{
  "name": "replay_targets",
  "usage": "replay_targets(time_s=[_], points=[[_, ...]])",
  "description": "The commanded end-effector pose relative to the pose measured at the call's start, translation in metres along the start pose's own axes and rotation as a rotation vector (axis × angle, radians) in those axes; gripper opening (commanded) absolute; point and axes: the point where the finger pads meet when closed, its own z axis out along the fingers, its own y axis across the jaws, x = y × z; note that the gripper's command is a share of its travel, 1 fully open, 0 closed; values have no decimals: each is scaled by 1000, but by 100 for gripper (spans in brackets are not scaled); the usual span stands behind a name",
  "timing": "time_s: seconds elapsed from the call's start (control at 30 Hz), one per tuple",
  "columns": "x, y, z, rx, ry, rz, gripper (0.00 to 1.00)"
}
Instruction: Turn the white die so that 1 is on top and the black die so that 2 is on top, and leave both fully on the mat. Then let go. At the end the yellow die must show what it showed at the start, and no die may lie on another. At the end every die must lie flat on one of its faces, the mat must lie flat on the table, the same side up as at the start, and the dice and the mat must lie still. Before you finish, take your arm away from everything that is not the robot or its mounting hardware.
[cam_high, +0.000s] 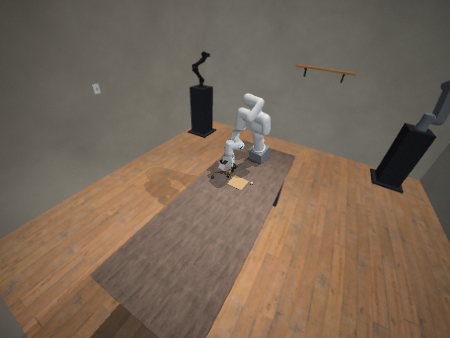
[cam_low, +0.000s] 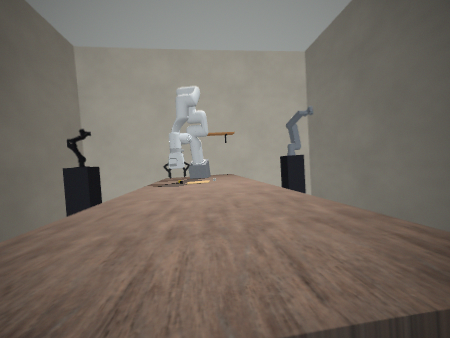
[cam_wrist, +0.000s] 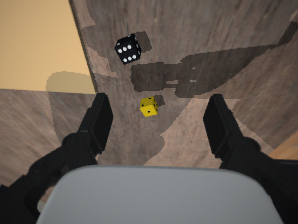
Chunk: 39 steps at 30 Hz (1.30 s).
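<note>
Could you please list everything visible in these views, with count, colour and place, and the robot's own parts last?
Black die: one, black with white pips, on the table beside the mat, off it.
Yellow die: one, yellow, on the table between the open fingers in the wrist view.
White die: one, white, tiny, just past the mat's edge.
Mat: one, tan, flat on the table.
Table: one, brown wood.
Wall shelf: one, wooden.
Pedestals with arms: two, black.
Gripper: one, black, open, empty, low over the yellow die.

Wall shelf (cam_high: 325, 69) between two pedestals (cam_high: 201, 110).
</note>
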Motion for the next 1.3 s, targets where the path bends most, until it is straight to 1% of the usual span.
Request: replay_targets(time_s=[0.0, 1.07, 1.27], points=[[1, 0, 0, 2, 5, 0, 100], [4, 0, 0, 2, 5, 0, 100], [21, -4, 0, 2, 5, 0, 100]])
